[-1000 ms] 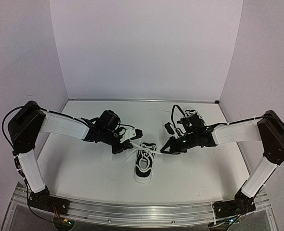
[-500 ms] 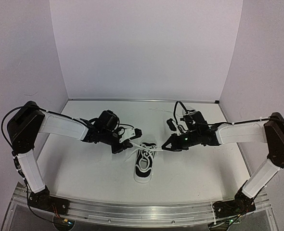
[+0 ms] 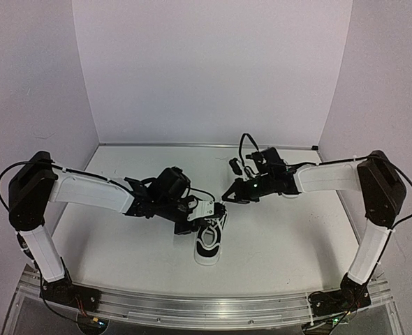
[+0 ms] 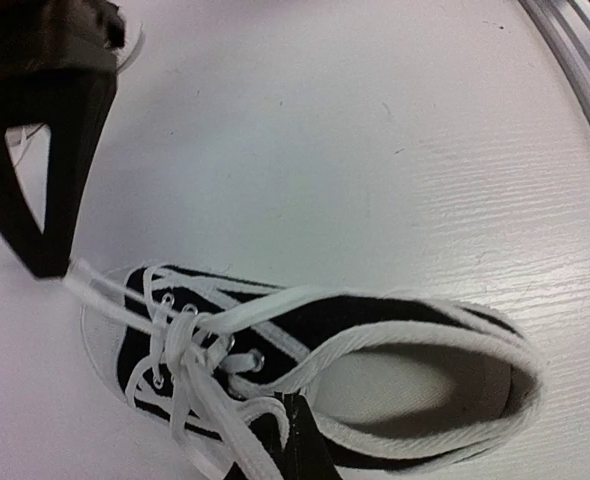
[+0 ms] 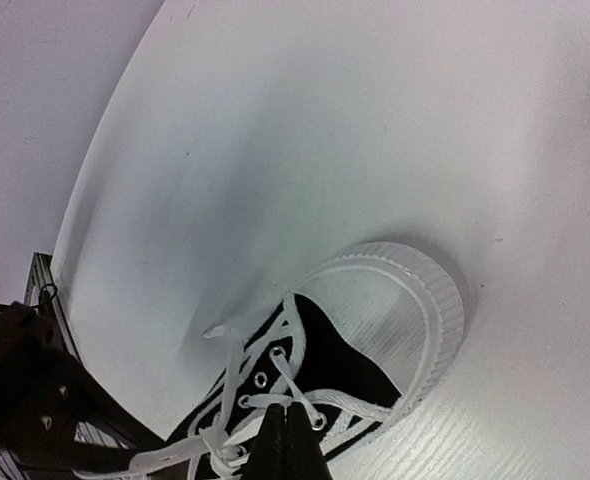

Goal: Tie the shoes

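One black sneaker (image 3: 209,241) with a white sole and toe cap lies on the white table, toe away from the arms. It also shows in the left wrist view (image 4: 375,312) and the right wrist view (image 5: 370,360). Its white laces (image 4: 190,345) are crossed in a loose knot over the eyelets. My left gripper (image 3: 204,208) is low at the shoe's left side, shut on a lace strand (image 4: 297,440). My right gripper (image 3: 227,197) is just beyond the toe, shut on another strand (image 5: 290,440) that runs taut from the knot. I cannot make out the other shoe behind my right arm.
The white table (image 3: 122,244) is walled at the back and both sides. A metal rail (image 3: 192,303) runs along the near edge. A black cable (image 3: 242,143) loops above the right wrist.
My left gripper has moved right and nearer, down beside the shoe. My right gripper has moved left and away, beyond the toe. The lace strands have been pulled with them.
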`<state>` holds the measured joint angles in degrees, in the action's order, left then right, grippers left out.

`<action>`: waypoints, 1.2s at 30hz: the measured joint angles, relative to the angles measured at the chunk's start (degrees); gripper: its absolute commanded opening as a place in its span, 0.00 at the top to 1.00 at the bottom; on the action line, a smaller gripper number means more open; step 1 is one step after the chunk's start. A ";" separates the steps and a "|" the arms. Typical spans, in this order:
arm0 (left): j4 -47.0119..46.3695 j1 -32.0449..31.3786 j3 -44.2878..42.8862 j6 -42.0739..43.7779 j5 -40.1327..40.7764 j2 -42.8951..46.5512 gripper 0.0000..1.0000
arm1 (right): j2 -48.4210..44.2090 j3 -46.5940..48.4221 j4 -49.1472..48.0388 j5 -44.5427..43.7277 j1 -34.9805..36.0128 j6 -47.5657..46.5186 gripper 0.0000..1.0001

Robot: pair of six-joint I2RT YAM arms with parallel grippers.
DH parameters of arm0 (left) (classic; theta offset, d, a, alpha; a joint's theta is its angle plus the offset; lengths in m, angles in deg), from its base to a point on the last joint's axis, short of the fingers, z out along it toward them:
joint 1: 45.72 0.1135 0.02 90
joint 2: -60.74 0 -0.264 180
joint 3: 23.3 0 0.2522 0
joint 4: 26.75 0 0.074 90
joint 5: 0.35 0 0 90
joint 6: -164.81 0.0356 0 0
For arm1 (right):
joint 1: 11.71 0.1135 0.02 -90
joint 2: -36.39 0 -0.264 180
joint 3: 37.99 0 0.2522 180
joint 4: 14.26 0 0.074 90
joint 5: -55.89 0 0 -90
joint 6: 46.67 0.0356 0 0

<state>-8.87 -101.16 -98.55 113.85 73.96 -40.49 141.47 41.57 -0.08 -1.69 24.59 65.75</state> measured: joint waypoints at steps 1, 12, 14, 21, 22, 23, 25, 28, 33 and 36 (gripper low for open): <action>-0.01 -0.63 -0.12 0.11 0.18 0.01 1.00 | 0.81 0.91 -0.07 0.51 0.02 -0.04 1.00; 3.48 -3.82 -3.13 1.49 0.62 -0.20 1.00 | 10.95 8.75 -1.02 5.27 1.96 -0.31 1.00; 3.53 -4.54 -4.02 1.50 0.91 -0.64 1.00 | 12.17 9.45 -1.25 6.10 2.16 -0.30 1.00; 3.76 -7.56 -6.24 1.45 1.57 -4.35 1.00 | 15.23 11.52 -3.10 9.00 2.38 0.20 1.00; 3.89 -7.77 -6.49 1.45 1.58 -4.84 1.00 | 15.59 11.77 -3.34 9.32 2.38 0.27 1.00; 3.94 -7.88 -6.76 1.45 1.55 -5.24 1.00 | 15.95 12.04 -3.54 9.63 2.40 0.35 1.00; 3.96 -8.01 -7.49 1.44 1.48 -6.13 1.00 | 16.78 12.67 -3.92 10.24 2.42 0.49 1.00; 4.00 -8.24 -8.69 1.45 1.45 -7.27 1.00 | 17.96 13.35 -4.25 10.87 2.47 0.73 1.00; 4.43 -8.83 -9.79 1.50 1.35 -8.33 1.00 | 19.37 13.86 -4.65 11.77 2.57 1.33 1.00; 4.61 -9.01 -10.23 1.52 1.30 -8.73 1.00 | 19.86 14.37 -4.82 12.20 2.67 1.65 1.00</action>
<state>-4.26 -110.16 -108.78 115.37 75.26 -49.21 161.32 55.94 -4.90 10.51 27.26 67.39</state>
